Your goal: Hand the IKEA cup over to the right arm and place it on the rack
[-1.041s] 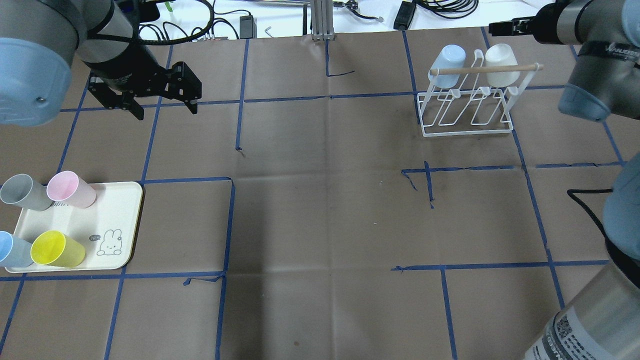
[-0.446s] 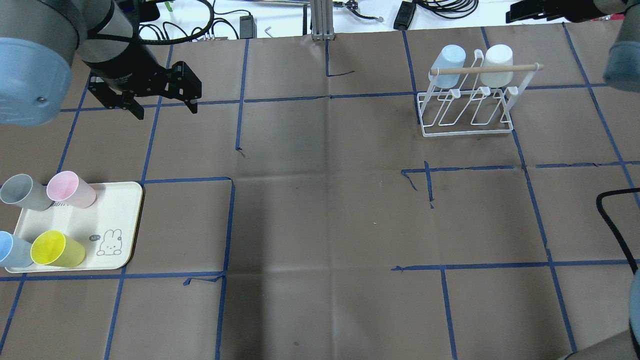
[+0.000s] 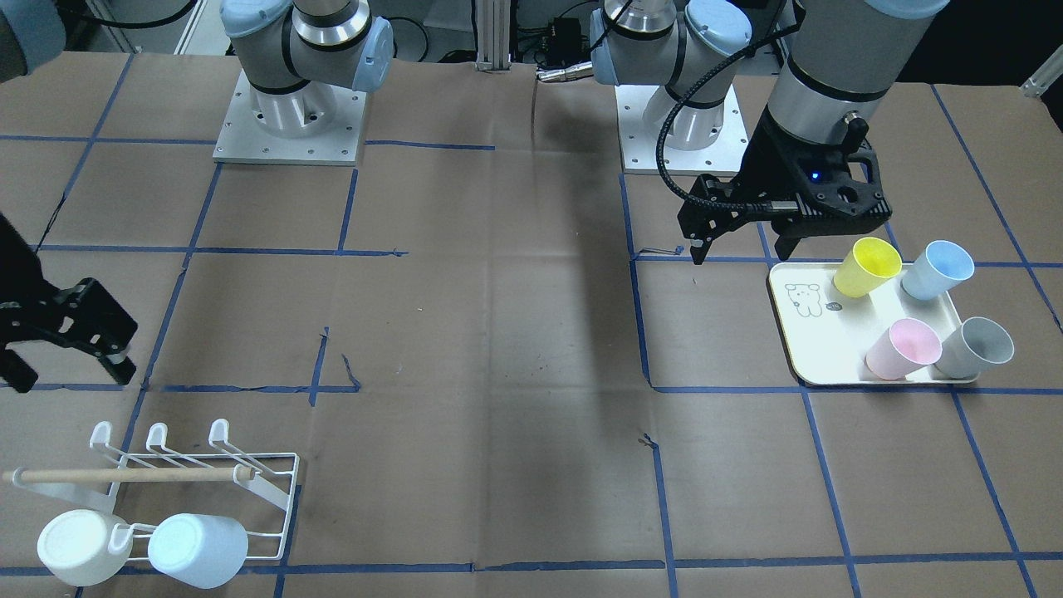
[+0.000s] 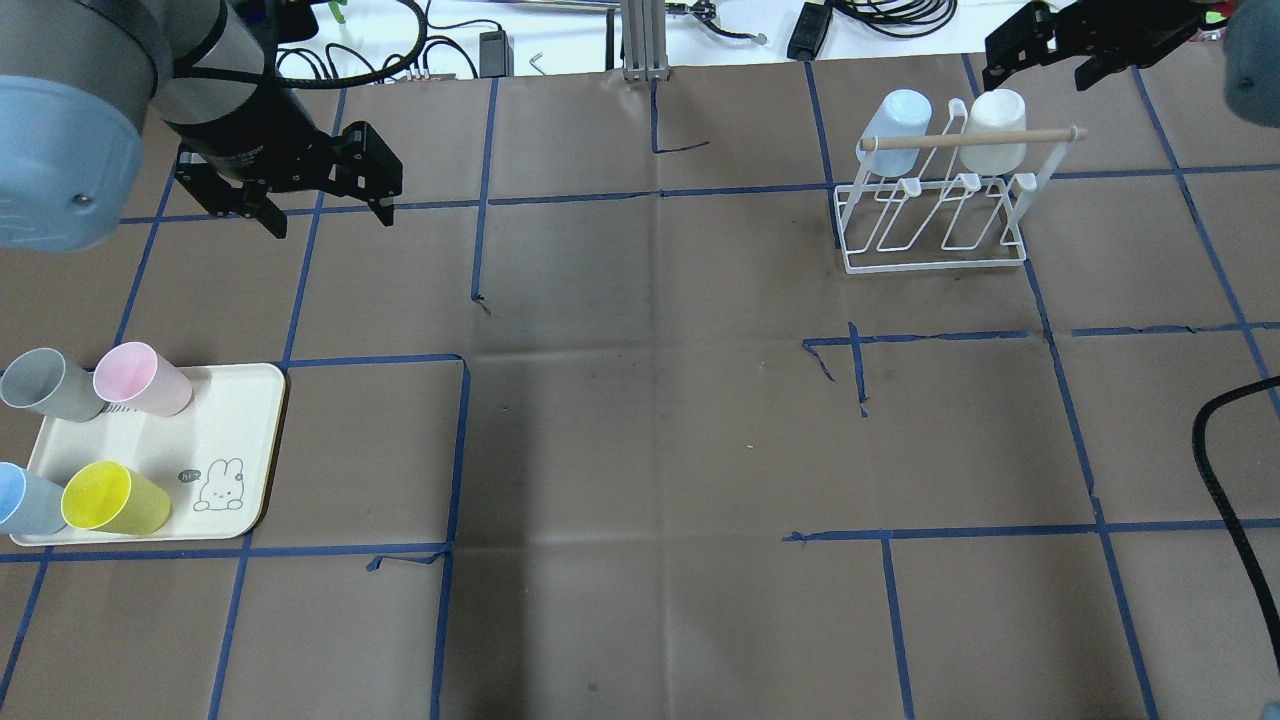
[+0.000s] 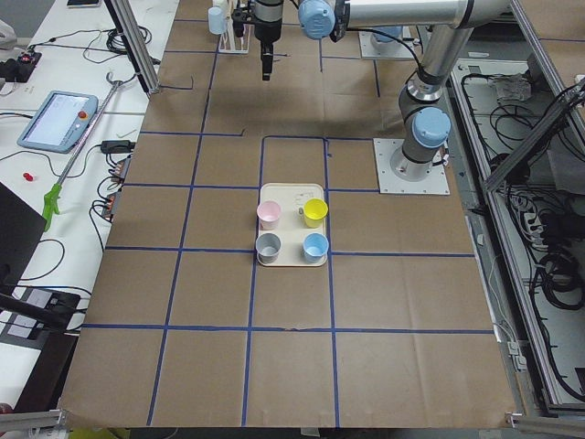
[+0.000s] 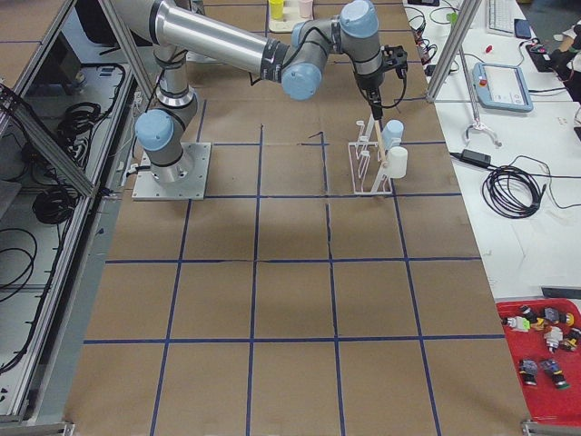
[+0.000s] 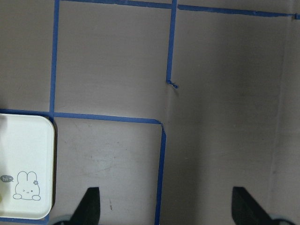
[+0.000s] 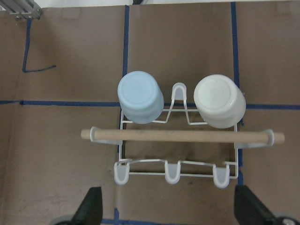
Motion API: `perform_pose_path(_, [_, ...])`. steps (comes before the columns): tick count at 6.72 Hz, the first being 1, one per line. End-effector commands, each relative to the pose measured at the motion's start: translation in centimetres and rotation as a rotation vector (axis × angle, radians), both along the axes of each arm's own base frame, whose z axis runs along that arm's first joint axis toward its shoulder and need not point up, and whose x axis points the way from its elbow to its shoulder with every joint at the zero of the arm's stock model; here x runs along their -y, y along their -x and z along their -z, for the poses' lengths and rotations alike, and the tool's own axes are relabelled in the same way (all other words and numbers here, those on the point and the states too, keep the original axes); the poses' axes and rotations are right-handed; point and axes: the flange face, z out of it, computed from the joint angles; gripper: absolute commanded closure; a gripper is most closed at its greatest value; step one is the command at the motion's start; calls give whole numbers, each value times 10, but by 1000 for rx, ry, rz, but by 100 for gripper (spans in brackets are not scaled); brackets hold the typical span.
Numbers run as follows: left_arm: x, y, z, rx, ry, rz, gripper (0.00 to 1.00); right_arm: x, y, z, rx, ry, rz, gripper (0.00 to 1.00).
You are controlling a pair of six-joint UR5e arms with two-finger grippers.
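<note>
Several IKEA cups stand upright on a cream tray [image 4: 230,420]: grey [image 4: 45,385], pink [image 4: 140,378], blue [image 4: 22,500] and yellow [image 4: 112,498]. My left gripper [image 4: 330,222] hangs open and empty above the table, beyond the tray [image 3: 818,332]; its wrist view shows only the tray's corner [image 7: 23,173]. The white wire rack [image 4: 935,250] holds an upturned light blue cup [image 8: 139,96] and a white cup [image 8: 219,101] on its far prongs. Just past the rack's far side, the right arm's gripper [image 4: 1040,75] is open and empty, looking straight down on the rack [image 8: 178,174].
Cables, power bricks and a metal post lie beyond the table's far edge. A black cable [image 4: 1235,490] loops in at the right. Both arm bases [image 3: 291,124] stand on plates at the robot's side. Blue tape lines grid the brown table cover.
The right arm has swung out of the view's right side, and its gripper now hangs beyond the rack with both fingers showing. The left gripper has barely moved.
</note>
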Motion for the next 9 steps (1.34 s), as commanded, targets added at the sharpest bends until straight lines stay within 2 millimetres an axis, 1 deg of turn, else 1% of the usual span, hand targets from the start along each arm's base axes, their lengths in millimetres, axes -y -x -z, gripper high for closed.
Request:
perform_pose_path(1, [0,-1,0,0,1,0,1,-26,-70,-21,3,-52,31,0])
perform_pose_path(2, [0,-1,0,0,1,-2,0,-48,-109,-22,-22,-67,-17,0])
perform_pose_path(3, [0,-1,0,0,1,0,1,-78,-113,-17,-92,-203,11,0])
perform_pose_path(4, [0,-1,0,0,1,0,1,-95,-112,-18,-107,-263,20,0])
perform_pose_path(5, [0,-1,0,0,1,0,0,-119,-114,-28,-102,-304,15,0])
perform_pose_path(6, [0,-1,0,0,1,0,1,-145,-115,-47,-94,-279,21,0])
perform_pose_path(7, [0,-1,0,0,1,0,1,-149,-117,-52,-93,-266,17,0])
perform_pose_path(8, [0,-1,0,0,3,0,1,-148,-120,-54,-89,-252,11,0])
perform_pose_path(9, [0,-1,0,0,3,0,0,-147,-120,-51,-89,-257,11,0])
